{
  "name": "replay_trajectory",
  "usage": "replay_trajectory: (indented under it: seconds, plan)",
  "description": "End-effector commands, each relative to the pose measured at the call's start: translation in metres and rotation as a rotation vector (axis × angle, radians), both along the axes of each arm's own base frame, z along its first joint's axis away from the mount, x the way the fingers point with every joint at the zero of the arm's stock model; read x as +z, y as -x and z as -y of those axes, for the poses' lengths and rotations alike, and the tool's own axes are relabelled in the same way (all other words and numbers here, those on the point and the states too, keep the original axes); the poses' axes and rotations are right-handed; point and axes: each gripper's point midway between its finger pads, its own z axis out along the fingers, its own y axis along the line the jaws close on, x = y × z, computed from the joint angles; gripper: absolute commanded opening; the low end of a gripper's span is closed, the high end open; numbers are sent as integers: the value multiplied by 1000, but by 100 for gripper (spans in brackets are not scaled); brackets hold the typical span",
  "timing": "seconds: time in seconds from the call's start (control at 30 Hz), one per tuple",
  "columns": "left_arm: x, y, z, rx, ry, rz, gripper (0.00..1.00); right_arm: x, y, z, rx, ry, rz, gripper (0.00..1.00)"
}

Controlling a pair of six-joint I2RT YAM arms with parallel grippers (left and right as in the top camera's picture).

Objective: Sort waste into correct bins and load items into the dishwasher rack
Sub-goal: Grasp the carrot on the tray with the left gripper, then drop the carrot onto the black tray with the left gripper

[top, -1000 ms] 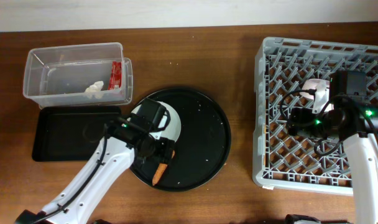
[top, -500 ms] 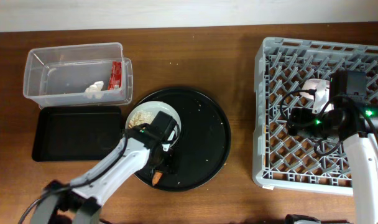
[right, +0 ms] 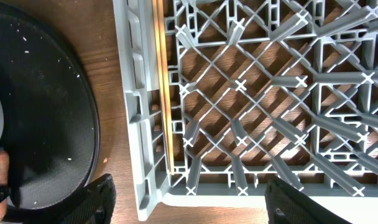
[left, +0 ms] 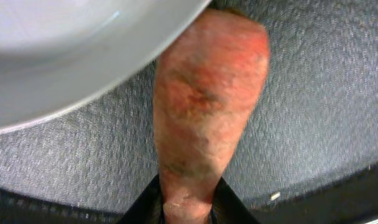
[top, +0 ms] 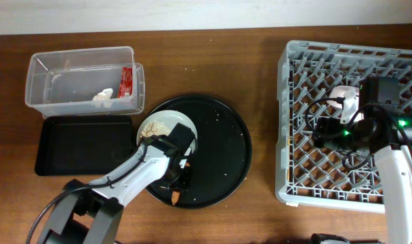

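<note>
Orange carrot stick point(top: 174, 197) lies on the round black tray point(top: 223, 146), near its front rim, just in front of the grey-green plate point(top: 167, 127). Left gripper point(top: 177, 186) is right over it. Right arm point(top: 396, 177) hangs over the dishwasher rack point(top: 307, 68), well apart, so the left arm is the nearer one. Clear tub point(top: 40, 68) already holds the red wrapper point(top: 127, 80) and the white tissue point(top: 102, 97); shallow black tray point(top: 77, 146) sits in front of it, both to the left of the carrot.

Left wrist: the stick's long axis runs straight out from the fingers point(left: 145, 208) to the plate rim. Its near end sits between them, touched on both sides; looks pinched.

Right wrist: right gripper point(right: 195, 202) has fingers spread wide, holding nothing, above the rack's corner lattice.

Likely next: lift, swing left to a bin.
</note>
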Motion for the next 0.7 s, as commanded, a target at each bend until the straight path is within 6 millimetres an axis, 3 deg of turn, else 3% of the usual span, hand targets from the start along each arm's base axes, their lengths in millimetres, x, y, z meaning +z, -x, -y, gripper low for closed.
replay_trajectory:
  seconds: [0.0,0.13,0.27,0.37,0.57,0.6,0.67]
  plan:
    - [21,-15,10,-10,30,37,17,1,-1,1,3,-6,0,77]
    - [67,-28,18,-66,77,122,16,1,-1,1,3,-6,0,77]
    - [120,-41,25,-157,140,261,8,1,-1,1,3,-6,0,77]
    - [143,-50,20,-156,126,356,8,1,-1,1,3,-6,0,77]
    - [151,-83,-49,117,-36,443,5,1,-1,1,3,-6,0,77]
    - [151,-93,-85,273,-81,453,2,1,-1,1,3,-6,0,77]
    - [152,-100,-120,433,-102,455,1,1,-1,1,3,-6,0,77]
